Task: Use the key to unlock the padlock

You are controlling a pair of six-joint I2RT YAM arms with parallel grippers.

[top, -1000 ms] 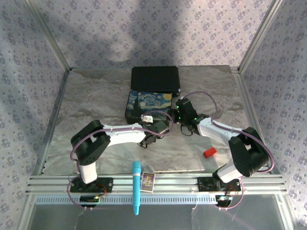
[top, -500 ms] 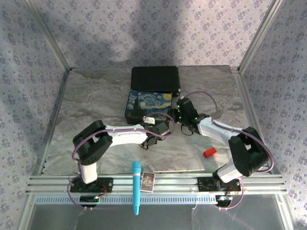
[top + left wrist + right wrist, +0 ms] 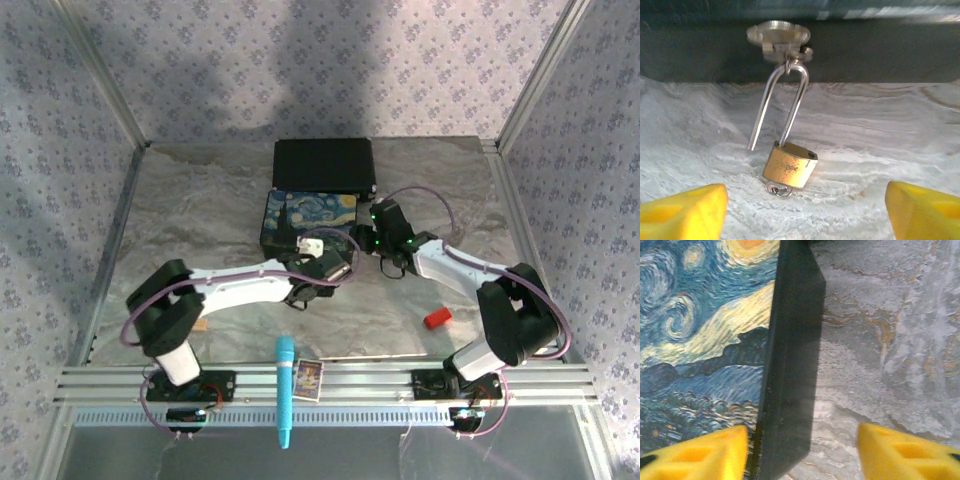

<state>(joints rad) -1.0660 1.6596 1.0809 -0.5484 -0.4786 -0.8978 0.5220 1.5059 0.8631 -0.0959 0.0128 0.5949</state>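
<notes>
**Padlock sprung open at the painted box**

My left gripper (image 3: 805,210), fingers wide apart, faces the front of the painted box (image 3: 700,340). The padlock (image 3: 789,165) hangs from the box's hasp (image 3: 779,37), with one leg of its shackle (image 3: 760,120) free. My right gripper (image 3: 802,452), also spread, straddles the box's dark side edge.

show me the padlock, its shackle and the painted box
padlock (image 3: 790,167), left wrist view, brass body
shackle (image 3: 794,109), left wrist view, leg entering the body
box (image 3: 700,340), right wrist view, painted lid

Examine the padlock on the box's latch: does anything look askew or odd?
The padlock is tilted, and one leg of its shackle hangs free of the brass body, so it looks already unlocked.
</notes>
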